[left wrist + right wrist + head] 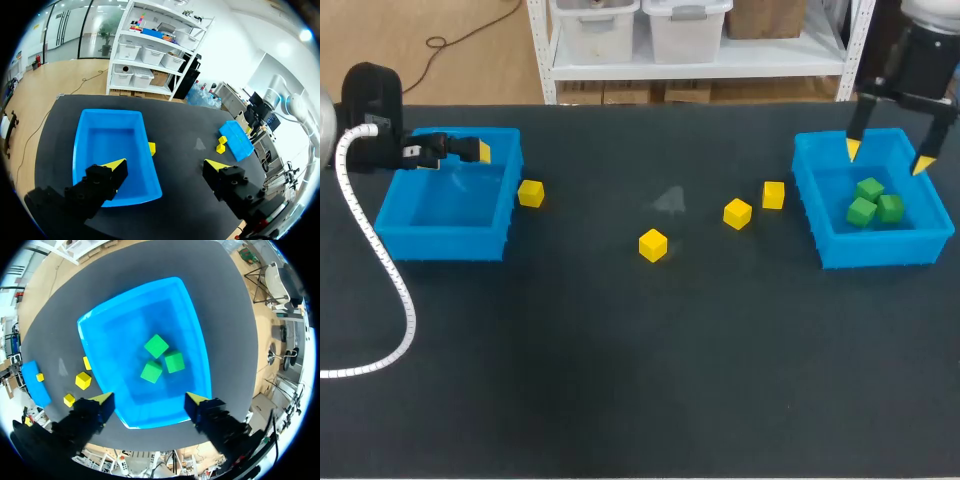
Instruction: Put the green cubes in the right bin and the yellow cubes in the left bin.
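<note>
Three green cubes (869, 189) (156, 346) lie together in the right blue bin (875, 255) (135, 315). Straight above them hangs my right gripper (888, 158) (149, 399), open, with nothing between its fingers. Several yellow cubes sit on the mat: one (531, 193) (152, 148) beside the left blue bin (440, 245) (107, 142), one (653, 245) in the middle, and two (737, 213) (773, 195) near the right bin. My left gripper (480, 152) (165, 165) is over the left bin's back edge, open and holding nothing.
The dark mat (640, 380) covers the whole table. A white ribbed cable (380, 260) hangs from my left arm and loops along the mat's left side, in front of the left bin.
</note>
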Action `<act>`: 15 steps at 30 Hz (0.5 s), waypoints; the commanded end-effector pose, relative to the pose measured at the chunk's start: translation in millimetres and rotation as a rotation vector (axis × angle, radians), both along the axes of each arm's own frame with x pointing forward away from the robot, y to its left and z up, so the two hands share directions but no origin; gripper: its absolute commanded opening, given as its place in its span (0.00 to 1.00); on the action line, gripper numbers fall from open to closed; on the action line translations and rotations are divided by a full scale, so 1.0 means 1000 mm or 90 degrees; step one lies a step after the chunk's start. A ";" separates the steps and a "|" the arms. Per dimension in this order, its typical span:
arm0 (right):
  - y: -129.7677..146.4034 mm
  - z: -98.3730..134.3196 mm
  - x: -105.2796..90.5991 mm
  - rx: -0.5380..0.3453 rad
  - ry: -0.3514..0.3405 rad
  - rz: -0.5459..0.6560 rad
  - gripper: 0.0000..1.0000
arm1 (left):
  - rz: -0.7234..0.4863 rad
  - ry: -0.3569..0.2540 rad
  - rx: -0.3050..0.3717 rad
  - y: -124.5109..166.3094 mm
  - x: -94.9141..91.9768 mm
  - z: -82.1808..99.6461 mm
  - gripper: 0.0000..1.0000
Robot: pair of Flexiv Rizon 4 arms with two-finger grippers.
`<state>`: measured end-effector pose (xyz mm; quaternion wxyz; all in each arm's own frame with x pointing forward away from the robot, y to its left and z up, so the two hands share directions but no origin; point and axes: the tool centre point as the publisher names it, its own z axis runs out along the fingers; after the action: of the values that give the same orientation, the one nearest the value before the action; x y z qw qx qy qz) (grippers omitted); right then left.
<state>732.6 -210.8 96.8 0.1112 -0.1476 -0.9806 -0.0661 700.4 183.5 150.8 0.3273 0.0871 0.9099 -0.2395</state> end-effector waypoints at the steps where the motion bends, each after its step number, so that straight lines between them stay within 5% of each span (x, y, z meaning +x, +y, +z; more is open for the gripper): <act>1: -0.003 0.000 -0.009 -0.078 -0.406 -0.051 1.00 | -0.002 -0.003 -0.004 0.001 -0.001 -0.001 1.00; 9: -0.003 0.000 -0.009 -0.078 -0.406 -0.051 1.00 | -0.002 -0.003 -0.004 0.001 -0.001 -0.001 1.00; 15: -0.003 0.000 -0.009 -0.078 -0.406 -0.051 1.00 | -0.110 -0.047 0.134 -0.035 0.006 0.020 1.00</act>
<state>730.3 -213.2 96.3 0.0439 -0.1441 -0.9841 -0.0939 698.4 166.1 163.4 0.3485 0.1612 0.8983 -0.2136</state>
